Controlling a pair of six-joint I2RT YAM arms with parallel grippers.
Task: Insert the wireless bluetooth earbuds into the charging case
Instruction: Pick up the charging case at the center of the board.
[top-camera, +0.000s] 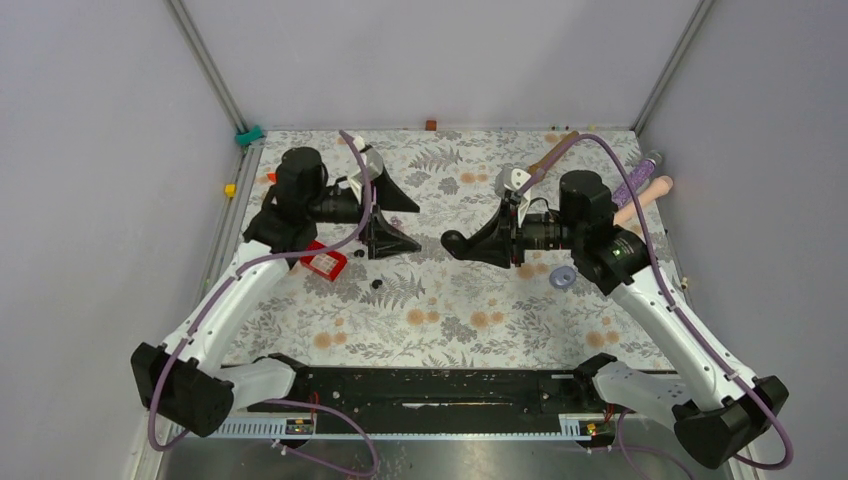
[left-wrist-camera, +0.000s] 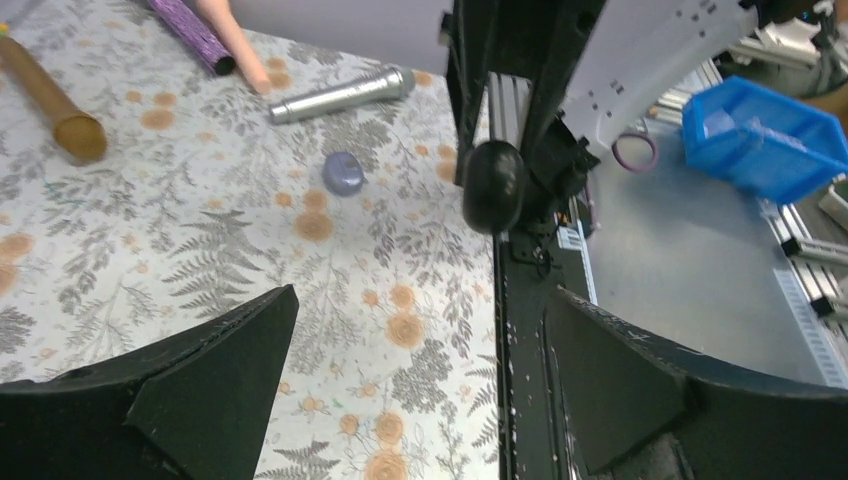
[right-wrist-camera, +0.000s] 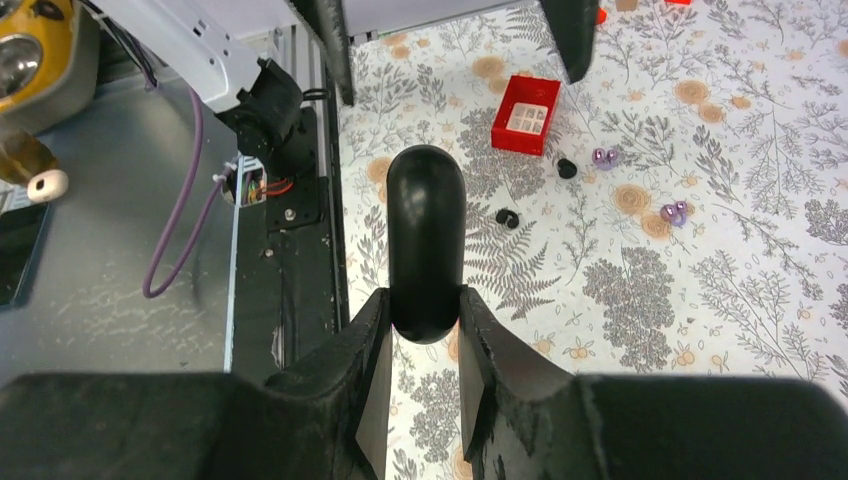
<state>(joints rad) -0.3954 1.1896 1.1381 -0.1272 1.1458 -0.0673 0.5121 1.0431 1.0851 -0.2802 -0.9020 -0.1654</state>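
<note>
Earbuds (right-wrist-camera: 567, 168) lie on the table (right-wrist-camera: 760, 300) right of the tray (right-wrist-camera: 527, 113); case (right-wrist-camera: 425, 240) sits in right tool (right-wrist-camera: 425, 300).

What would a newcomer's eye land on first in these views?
The right hand is shut on a black capsule-shaped case near the middle of the floral table. The left hand faces it with its fingers spread wide. Beyond the case lie a red tray, tiny black earbuds and purple earbuds, loose on the cloth.
</note>
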